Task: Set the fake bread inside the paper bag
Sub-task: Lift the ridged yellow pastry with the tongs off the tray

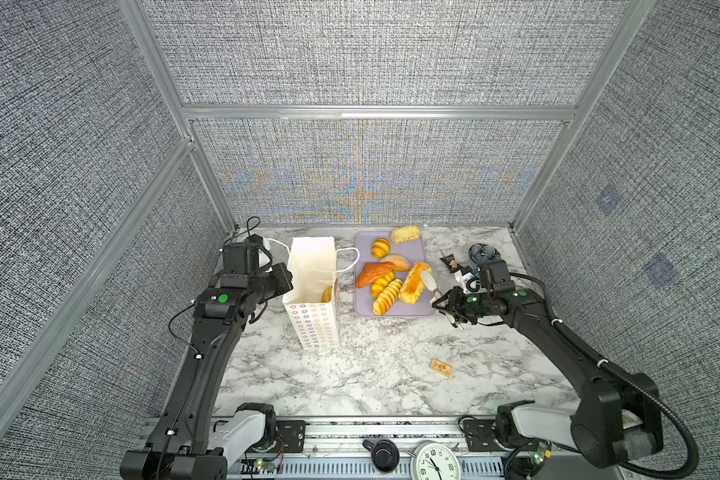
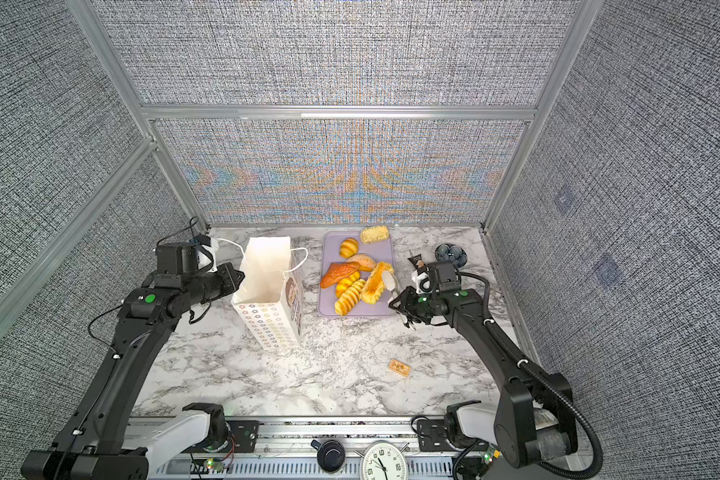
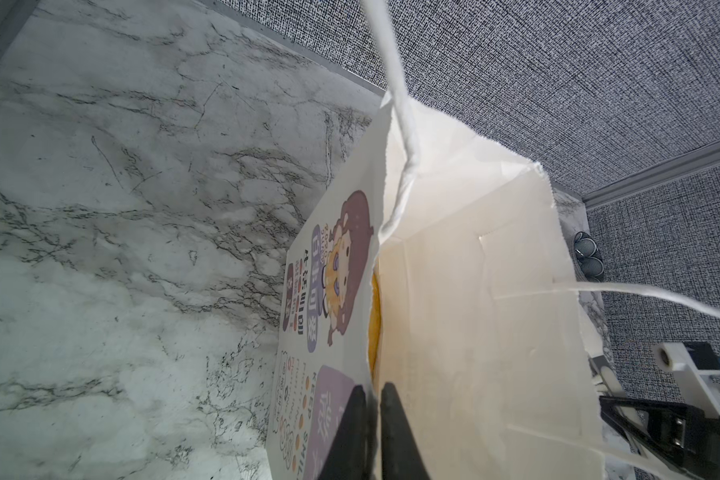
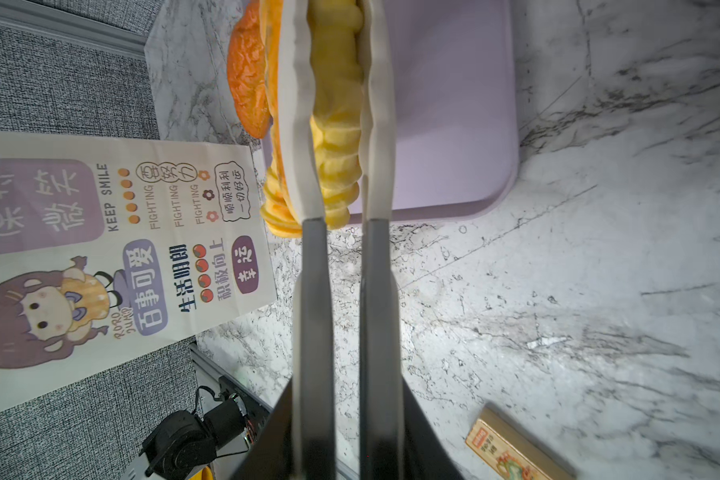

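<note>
Pinching the paper bag (image 3: 454, 291) by its wall with our left tool (image 3: 374, 395), we're propping it open while our right tool (image 4: 335, 41) is squeezing a yellow loaf (image 4: 337, 145) on the lavender tray (image 4: 454, 104).

White flower-printed paper bag (image 1: 313, 328) stands upright, open, 1 loaf (image 1: 327, 294) inside; other glossy golden fake bread (image 1: 373, 274) clusters at its 3 o'clock.
</note>
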Tool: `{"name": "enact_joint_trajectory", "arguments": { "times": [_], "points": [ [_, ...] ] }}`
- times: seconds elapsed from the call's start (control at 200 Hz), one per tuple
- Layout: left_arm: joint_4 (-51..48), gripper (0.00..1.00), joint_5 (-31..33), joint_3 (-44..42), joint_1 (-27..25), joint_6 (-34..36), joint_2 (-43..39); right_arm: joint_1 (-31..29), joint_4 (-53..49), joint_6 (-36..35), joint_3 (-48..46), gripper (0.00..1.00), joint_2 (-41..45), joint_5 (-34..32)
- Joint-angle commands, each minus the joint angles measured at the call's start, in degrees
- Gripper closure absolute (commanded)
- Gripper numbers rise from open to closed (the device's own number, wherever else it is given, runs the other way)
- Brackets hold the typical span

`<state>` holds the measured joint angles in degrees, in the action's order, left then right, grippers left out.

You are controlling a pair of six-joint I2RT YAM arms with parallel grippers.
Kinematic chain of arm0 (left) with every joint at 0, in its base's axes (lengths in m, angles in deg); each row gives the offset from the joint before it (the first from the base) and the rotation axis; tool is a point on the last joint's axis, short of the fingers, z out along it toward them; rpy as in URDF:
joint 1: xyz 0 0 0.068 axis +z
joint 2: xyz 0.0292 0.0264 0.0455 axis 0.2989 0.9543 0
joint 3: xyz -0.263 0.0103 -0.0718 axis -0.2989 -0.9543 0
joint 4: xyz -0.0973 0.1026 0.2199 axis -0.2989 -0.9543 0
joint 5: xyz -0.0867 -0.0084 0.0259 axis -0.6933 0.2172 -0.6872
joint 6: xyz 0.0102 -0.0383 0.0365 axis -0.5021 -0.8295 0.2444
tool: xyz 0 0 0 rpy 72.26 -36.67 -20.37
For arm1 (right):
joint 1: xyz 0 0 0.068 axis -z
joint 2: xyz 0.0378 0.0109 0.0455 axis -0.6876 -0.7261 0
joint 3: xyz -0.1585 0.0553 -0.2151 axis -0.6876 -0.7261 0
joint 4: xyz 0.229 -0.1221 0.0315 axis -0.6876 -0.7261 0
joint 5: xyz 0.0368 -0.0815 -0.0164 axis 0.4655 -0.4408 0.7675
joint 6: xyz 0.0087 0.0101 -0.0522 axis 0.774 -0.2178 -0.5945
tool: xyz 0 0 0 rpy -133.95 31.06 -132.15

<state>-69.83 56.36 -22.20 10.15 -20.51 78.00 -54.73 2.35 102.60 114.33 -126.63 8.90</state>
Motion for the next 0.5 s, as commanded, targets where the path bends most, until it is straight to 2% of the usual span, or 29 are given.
{"name": "enact_joint_trajectory", "arguments": {
  "times": [0.0,0.495],
  "points": [
    [1.06,0.90,-0.43,-0.25,0.04,0.02,-0.07,-0.05,-1.54,-1.28,1.77,0.69,1.14,0.06],
    [1.25,0.99,-0.71,-0.45,0.04,-0.08,-0.15,-0.23,-5.16,-1.16,11.06,0.69,3.46,1.91]
  ]
}}
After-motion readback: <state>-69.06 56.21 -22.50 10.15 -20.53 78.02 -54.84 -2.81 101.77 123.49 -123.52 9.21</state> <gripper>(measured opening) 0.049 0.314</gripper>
